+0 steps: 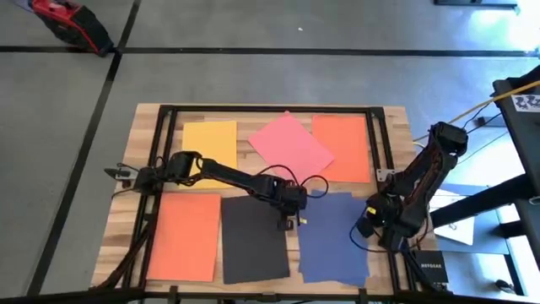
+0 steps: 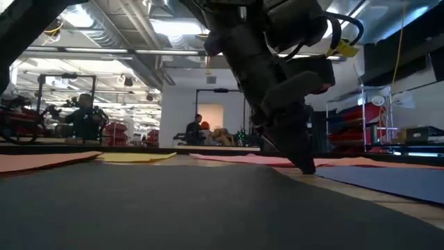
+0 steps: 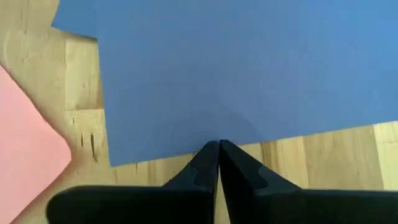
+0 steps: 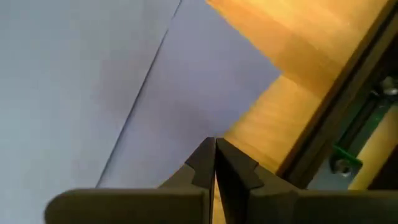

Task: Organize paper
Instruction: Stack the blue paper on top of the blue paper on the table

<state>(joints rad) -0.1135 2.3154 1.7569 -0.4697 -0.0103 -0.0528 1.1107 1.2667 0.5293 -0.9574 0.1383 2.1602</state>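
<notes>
Sheets of paper lie flat on the wooden table: yellow (image 1: 209, 142), pink (image 1: 289, 142) turned askew, and orange (image 1: 342, 148) at the far side; orange (image 1: 184, 235), black (image 1: 253, 239) and two overlapping dark blue (image 1: 333, 239) ones at the near side. My left gripper (image 1: 287, 221) is shut, its tips down at the blue sheets' left edge, beside the black sheet. My right gripper (image 1: 371, 225) is shut at the blue sheets' right edge (image 4: 249, 118). My left gripper sets its shut fingertips (image 3: 219, 149) on a blue sheet just inside its left edge (image 3: 186, 140), slanting down from above; the sheet lies flat on the table. My right gripper's shut tips (image 4: 214, 149) stand at the blue sheets' right edge; whether they touch it I cannot tell.
A dark metal frame (image 1: 384, 143) runs around the tabletop. A narrow strip of bare wood (image 3: 323, 155) shows between the black and blue sheets. The pink sheet overlaps the far orange one. A black box (image 1: 434, 272) sits at the table's near right corner.
</notes>
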